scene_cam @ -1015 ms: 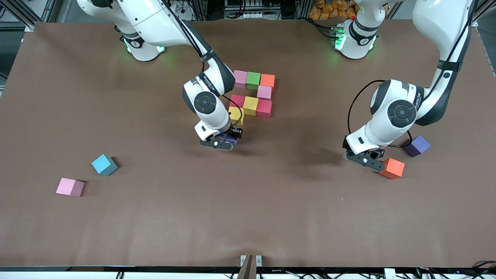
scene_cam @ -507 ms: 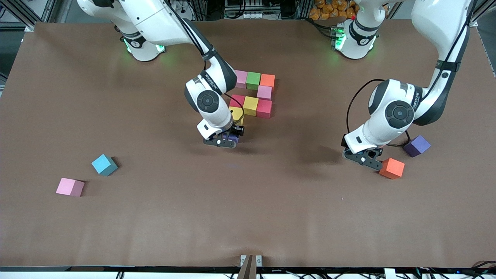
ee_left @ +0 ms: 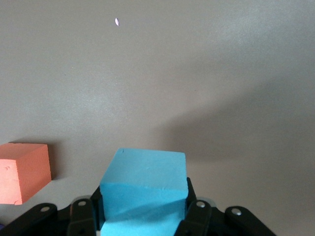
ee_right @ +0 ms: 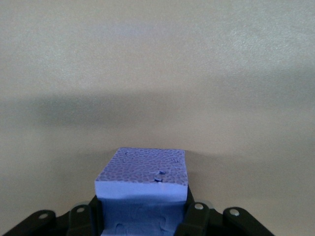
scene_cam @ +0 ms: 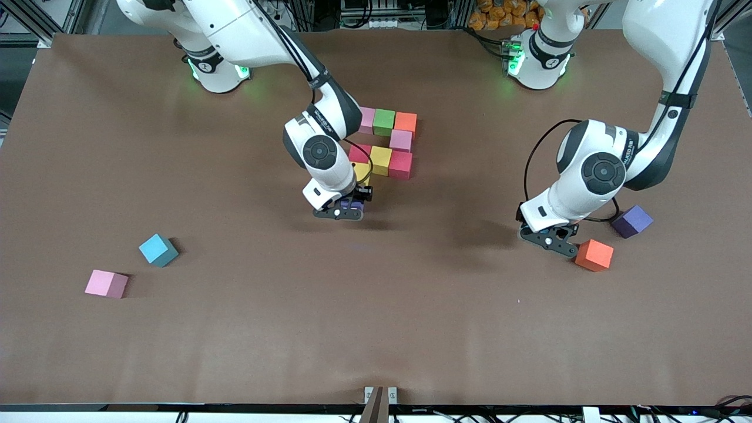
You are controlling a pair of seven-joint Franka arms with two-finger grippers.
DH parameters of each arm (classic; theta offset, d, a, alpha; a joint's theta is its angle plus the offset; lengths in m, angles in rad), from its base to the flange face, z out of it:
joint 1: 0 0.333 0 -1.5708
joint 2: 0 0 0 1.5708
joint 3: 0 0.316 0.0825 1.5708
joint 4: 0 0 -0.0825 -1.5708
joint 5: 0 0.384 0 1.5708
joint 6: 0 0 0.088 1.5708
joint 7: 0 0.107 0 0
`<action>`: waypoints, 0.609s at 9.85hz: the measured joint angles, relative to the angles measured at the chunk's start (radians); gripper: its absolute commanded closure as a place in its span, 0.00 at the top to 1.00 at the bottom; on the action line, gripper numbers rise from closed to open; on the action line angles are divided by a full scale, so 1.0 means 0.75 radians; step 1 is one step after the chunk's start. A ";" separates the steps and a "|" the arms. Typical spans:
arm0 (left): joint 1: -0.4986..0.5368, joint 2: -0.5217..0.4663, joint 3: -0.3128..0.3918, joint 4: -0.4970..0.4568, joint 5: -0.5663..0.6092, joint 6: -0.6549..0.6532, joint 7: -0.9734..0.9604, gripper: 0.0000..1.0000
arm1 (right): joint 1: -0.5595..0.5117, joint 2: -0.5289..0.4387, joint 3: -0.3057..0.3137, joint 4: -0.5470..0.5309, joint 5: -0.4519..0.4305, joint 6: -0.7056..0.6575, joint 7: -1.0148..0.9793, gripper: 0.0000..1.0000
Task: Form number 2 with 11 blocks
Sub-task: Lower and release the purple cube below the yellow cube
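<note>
The part-built number 2 stands mid-table: a pink [scene_cam: 365, 119], green [scene_cam: 384, 121] and orange block [scene_cam: 405, 123] in a row, a pink block [scene_cam: 401, 140] below, then red [scene_cam: 359, 153], yellow [scene_cam: 380, 160] and red [scene_cam: 400, 164], and a yellow block [scene_cam: 359, 171] partly hidden by the right arm. My right gripper [scene_cam: 343, 209] [ee_right: 142, 219] is shut on a purple block [ee_right: 142, 179] [scene_cam: 353, 205], low over the table beside that yellow block. My left gripper [scene_cam: 549, 238] [ee_left: 143, 219] is shut on a sky-blue block [ee_left: 145, 179], raised beside a loose orange block [scene_cam: 594, 255] [ee_left: 22, 172].
A loose purple block [scene_cam: 632, 221] lies close to the left arm, farther from the camera than the orange one. A sky-blue block [scene_cam: 157, 249] and a pink block [scene_cam: 106, 284] lie toward the right arm's end of the brown table [scene_cam: 376, 329].
My right gripper has carried the purple block closer to the yellow block of the number 2. My left gripper has shifted slightly away from the loose orange block.
</note>
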 measured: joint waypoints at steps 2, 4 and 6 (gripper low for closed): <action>0.000 0.000 -0.002 0.002 -0.009 0.000 -0.001 0.00 | 0.000 0.000 0.000 0.000 0.000 -0.003 -0.012 0.19; 0.000 -0.001 -0.004 0.016 -0.061 -0.004 -0.001 0.00 | 0.000 0.000 0.001 0.000 0.000 -0.005 -0.017 0.19; 0.000 -0.001 -0.005 0.046 -0.072 -0.042 -0.001 0.00 | 0.000 0.000 0.002 0.000 0.000 -0.006 -0.018 0.39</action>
